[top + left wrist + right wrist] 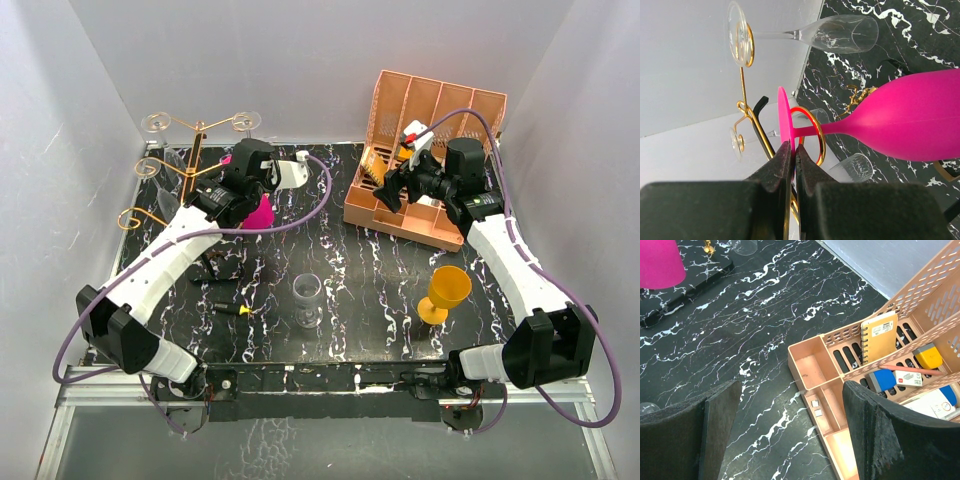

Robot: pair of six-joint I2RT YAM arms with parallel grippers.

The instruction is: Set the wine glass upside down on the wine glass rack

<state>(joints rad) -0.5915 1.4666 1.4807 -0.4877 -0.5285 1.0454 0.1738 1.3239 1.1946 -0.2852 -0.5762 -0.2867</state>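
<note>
My left gripper (793, 150) is shut on the flat foot (784, 122) of a pink wine glass (920, 120). The glass's stem lies inside a curled gold arm (816, 135) of the wine glass rack (743, 85). In the top view the pink glass (260, 213) hangs bowl-down beside the gold rack (195, 150) at the far left, under my left gripper (243, 178). Clear glasses (840, 34) hang on other arms. My right gripper (791, 390) is open and empty above the front edge of the salmon-pink organiser (810, 362).
A clear glass (308, 300) stands mid-table and a yellow goblet (446, 292) at the near right. A small black-and-yellow item (240, 310) lies near the left arm. The organiser (425, 130) holds a notebook (880, 337) and stationery. Grey walls enclose the table.
</note>
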